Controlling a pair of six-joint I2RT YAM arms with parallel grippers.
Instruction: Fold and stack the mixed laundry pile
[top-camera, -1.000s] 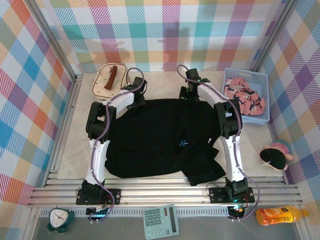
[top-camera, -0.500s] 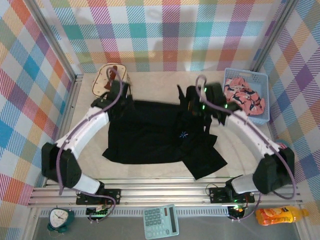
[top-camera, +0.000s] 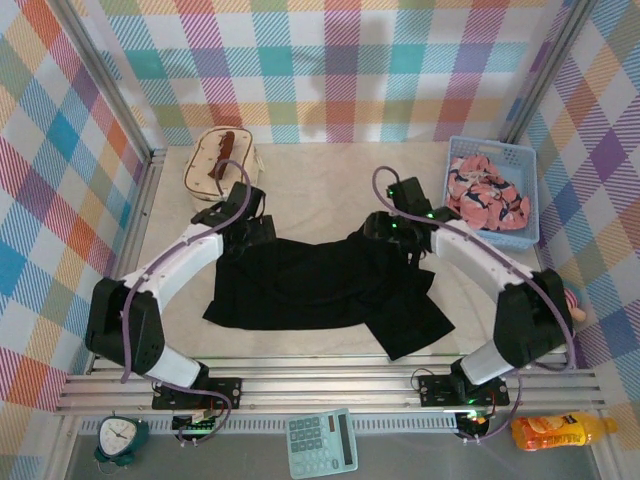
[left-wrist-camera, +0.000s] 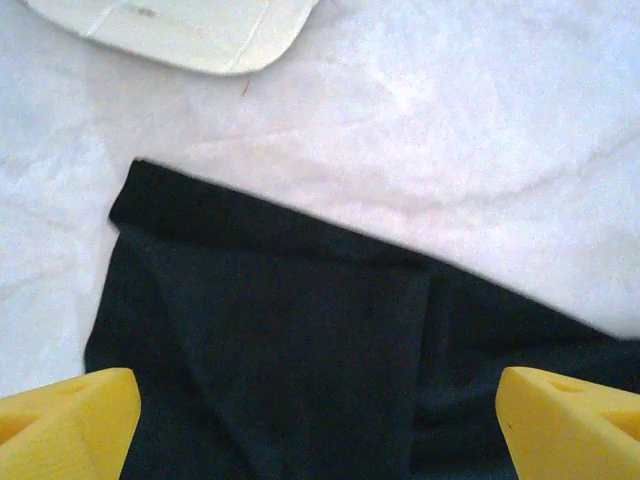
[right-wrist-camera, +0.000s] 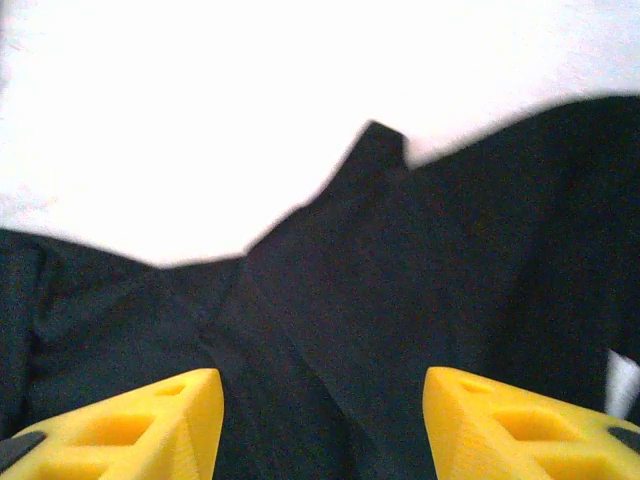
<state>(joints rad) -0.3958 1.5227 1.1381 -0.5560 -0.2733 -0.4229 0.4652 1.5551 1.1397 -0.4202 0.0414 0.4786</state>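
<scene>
The black shirt (top-camera: 310, 290) lies folded across the middle of the table, with a sleeve flap sticking out at the near right (top-camera: 410, 330). My left gripper (top-camera: 250, 228) hovers open over its far left corner; yellow fingertips (left-wrist-camera: 62, 420) stand wide apart above the black shirt (left-wrist-camera: 300, 340). My right gripper (top-camera: 386, 230) is open over the far right edge, and its fingertips (right-wrist-camera: 130, 425) straddle a fold of the black shirt (right-wrist-camera: 400, 300) without touching it. The pink printed garment (top-camera: 487, 195) lies bunched in the basket.
The light-blue mesh basket (top-camera: 528, 205) stands at the back right. A cream quilted bag (top-camera: 220, 160) sits at the back left, just beyond the left gripper, and its edge is the cream bag (left-wrist-camera: 190, 30). A plush toy (top-camera: 575, 305) lies at the right wall.
Both grippers drew the shirt's far edge toward the near side, folding it over so the small printed logo is covered. The shirt now spans less depth.
</scene>
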